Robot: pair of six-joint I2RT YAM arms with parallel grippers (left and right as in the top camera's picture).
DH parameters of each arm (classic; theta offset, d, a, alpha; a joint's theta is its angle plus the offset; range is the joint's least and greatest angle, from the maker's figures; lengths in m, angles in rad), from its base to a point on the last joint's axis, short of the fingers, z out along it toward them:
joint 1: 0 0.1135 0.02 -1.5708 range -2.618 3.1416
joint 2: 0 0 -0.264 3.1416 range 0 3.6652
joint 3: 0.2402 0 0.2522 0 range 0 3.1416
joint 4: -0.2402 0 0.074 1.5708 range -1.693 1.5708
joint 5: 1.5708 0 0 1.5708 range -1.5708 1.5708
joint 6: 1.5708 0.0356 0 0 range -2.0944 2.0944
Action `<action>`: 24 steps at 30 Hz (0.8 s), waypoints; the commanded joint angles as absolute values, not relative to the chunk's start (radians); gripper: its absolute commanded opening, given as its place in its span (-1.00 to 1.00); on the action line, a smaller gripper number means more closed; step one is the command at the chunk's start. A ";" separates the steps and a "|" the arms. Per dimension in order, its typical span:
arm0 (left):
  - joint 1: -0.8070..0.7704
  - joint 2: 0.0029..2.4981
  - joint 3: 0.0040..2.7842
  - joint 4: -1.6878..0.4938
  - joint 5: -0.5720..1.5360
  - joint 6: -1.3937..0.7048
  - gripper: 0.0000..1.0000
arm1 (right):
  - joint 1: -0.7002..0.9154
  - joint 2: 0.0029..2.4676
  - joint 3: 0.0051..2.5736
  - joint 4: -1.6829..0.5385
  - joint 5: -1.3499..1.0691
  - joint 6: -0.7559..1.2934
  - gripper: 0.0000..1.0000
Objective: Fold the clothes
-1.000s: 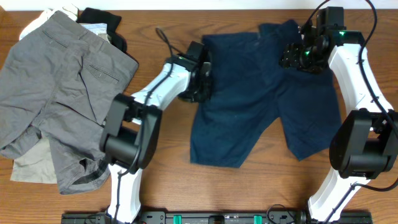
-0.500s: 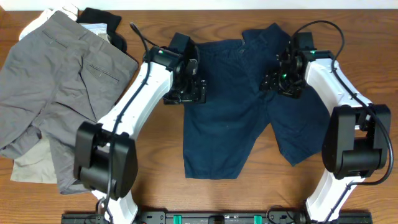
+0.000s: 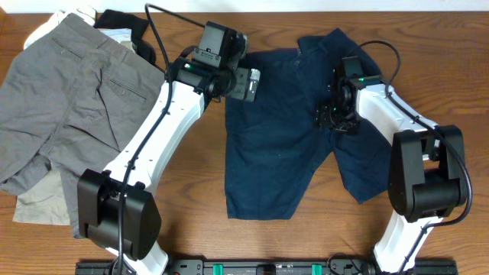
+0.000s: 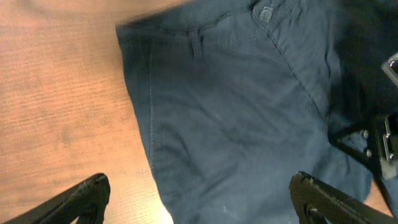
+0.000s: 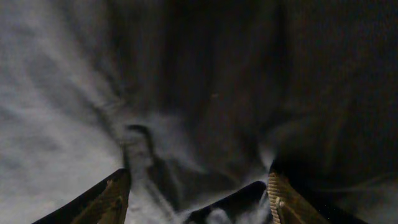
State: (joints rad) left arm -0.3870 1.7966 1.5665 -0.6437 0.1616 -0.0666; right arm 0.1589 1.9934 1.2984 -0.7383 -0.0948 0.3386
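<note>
Navy shorts (image 3: 283, 145) lie spread at the table (image 3: 306, 244) centre, waistband far, legs near.
Left gripper (image 4: 199, 183) hangs released over the left waist part, fingers wide with nothing between. Right gripper (image 3: 337, 114) sits low on the right side of the cloth, fingers apart, not clenched. Grey shorts (image 3: 76, 114) lie at left.

The shorts (image 3: 283, 145) lie in the middle of the tabletop (image 3: 199, 229), waistband toward the far edge, both legs pointing toward the near edge. A pile (image 3: 69, 114) of other garments lies apart at the left, reaching the far left corner. The left tool (image 4: 199, 199) hangs over the shorts' left edge by the waistband, one finger above bare tabletop. The right tool (image 3: 335, 116) is down on the shorts' right half, behind the right leg.
</note>
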 commanded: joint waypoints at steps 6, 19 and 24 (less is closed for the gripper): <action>-0.369 1.883 1.575 -0.551 0.145 0.010 1.00 | 0.136 1.998 1.159 -0.582 0.121 0.370 0.41; -0.369 2.074 1.575 -0.379 0.147 0.001 1.00 | -0.069 1.993 1.142 -0.262 -0.091 0.121 0.84; -0.365 2.143 1.575 -0.272 0.258 -0.028 0.96 | -0.084 1.927 1.167 -0.281 -0.267 0.107 0.51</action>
State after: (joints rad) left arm -0.3740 2.1040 1.5665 -0.3073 0.1761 -0.0078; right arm -0.0917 1.9644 1.1572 -0.2722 -0.0906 0.1635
